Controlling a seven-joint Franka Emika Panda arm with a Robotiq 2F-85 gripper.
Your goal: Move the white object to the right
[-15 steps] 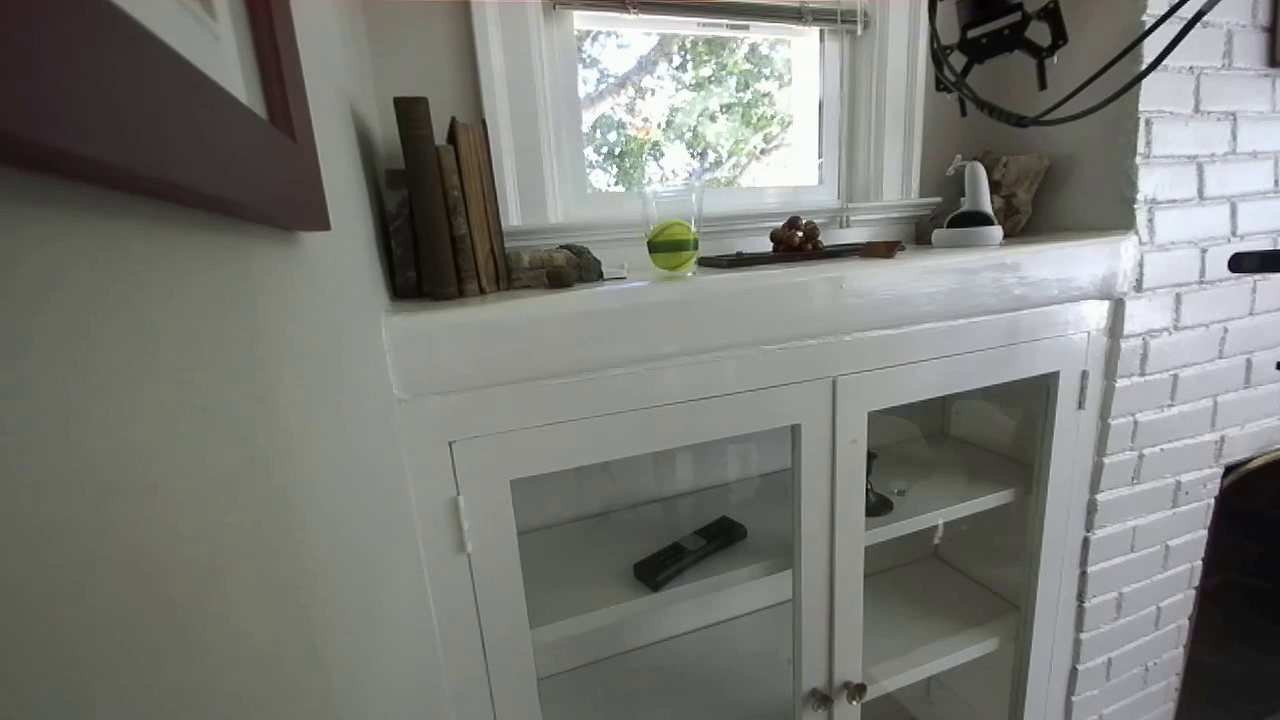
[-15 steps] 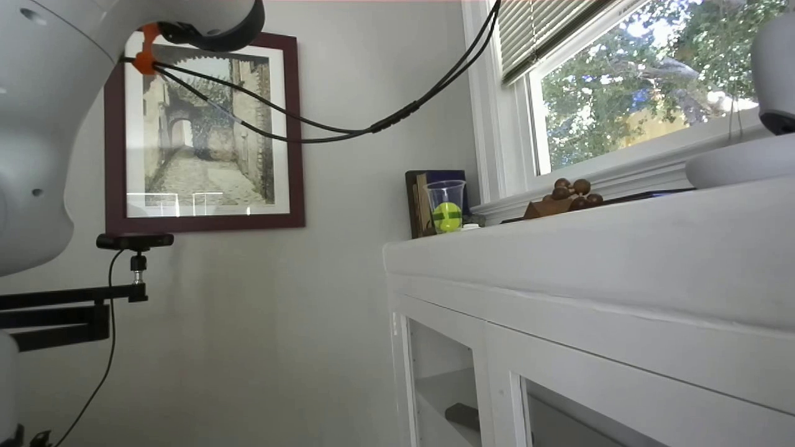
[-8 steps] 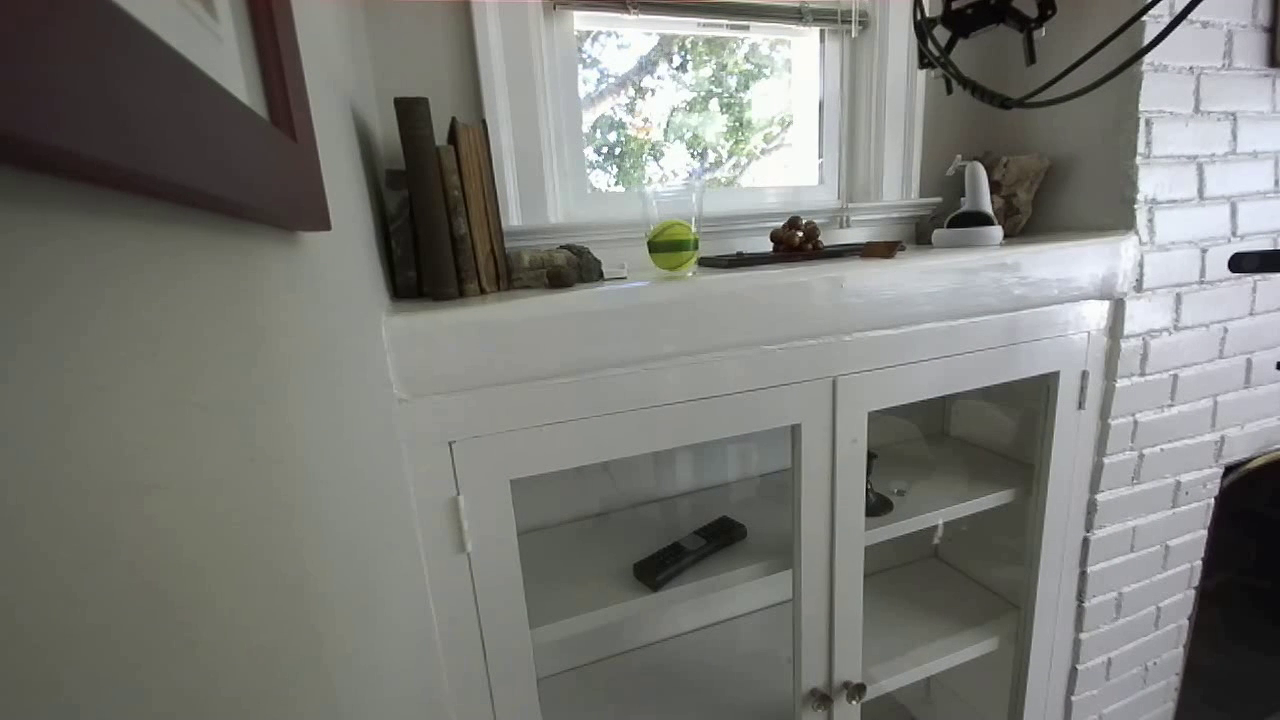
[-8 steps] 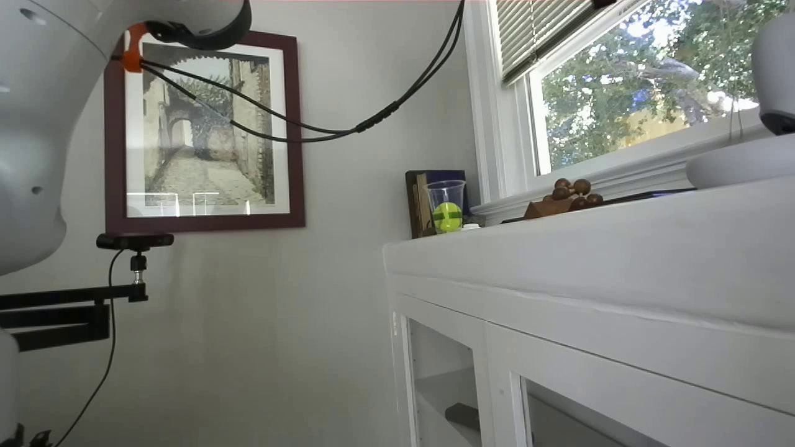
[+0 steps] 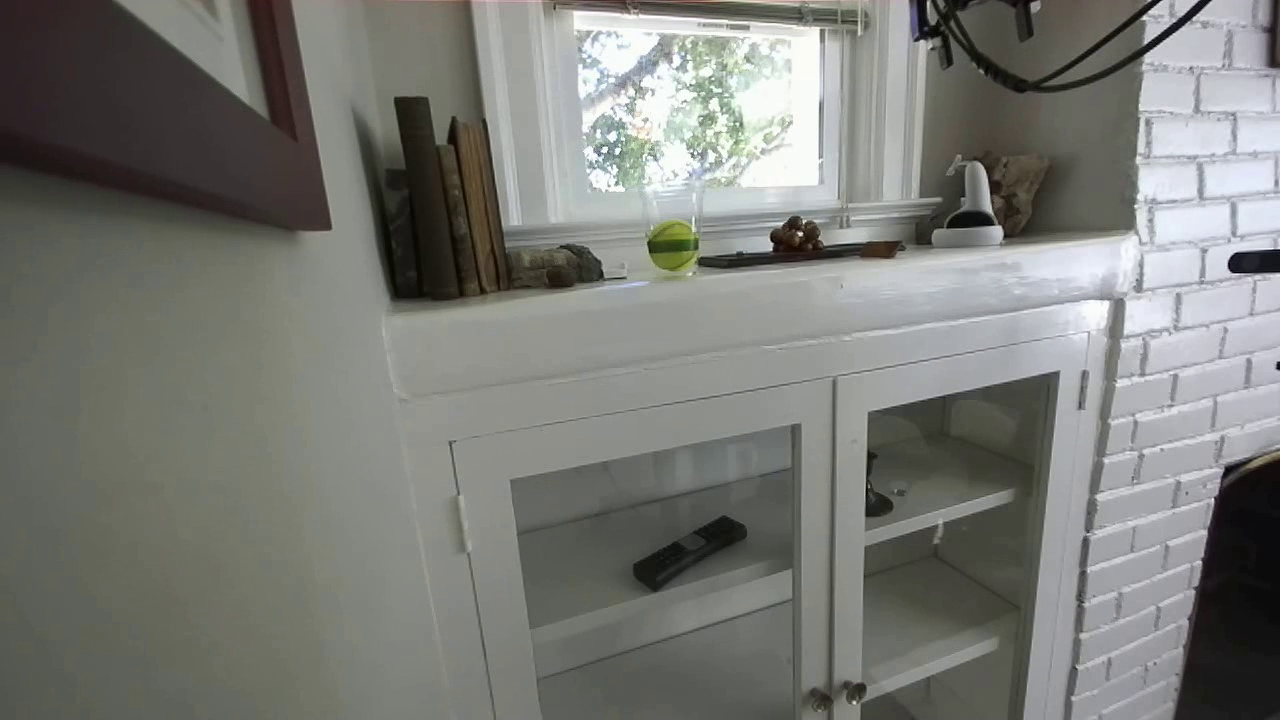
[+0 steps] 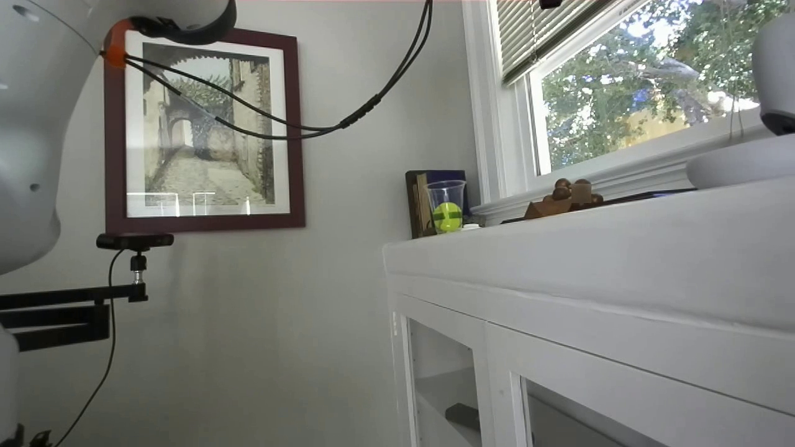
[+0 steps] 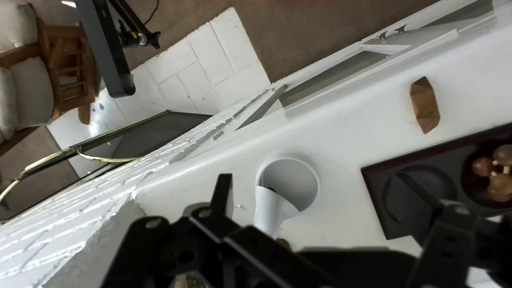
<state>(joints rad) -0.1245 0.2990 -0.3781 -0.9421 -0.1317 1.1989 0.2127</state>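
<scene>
The white object [image 5: 968, 205] is a white controller-like item with a round base and a narrow upper part. It stands near the right end of the white ledge [image 5: 760, 305] in an exterior view. It shows large and cut off at the right edge [image 6: 776, 74] in an exterior view. In the wrist view the white object [image 7: 267, 210] shows its ring base, and its narrow end is partly hidden by a gripper linkage. My gripper [image 7: 313, 182] is open, with its fingers wide apart and nothing between them touching. In an exterior view the gripper [image 5: 983, 35] is above the white object, mostly cut off.
A dark tray [image 7: 370, 180] with wooden beads [image 5: 796, 235] lies left of the white object in an exterior view. A clear cup [image 5: 673, 215] holding a green ball [image 5: 672, 246] stands farther left. A rough stone [image 5: 1018, 190] stands behind the white object. White brick wall [image 5: 1200, 180] is right.
My gripper has moved up and slightly left in an exterior view. The arm and cable have shifted left in an exterior view. The white object has not moved.
</scene>
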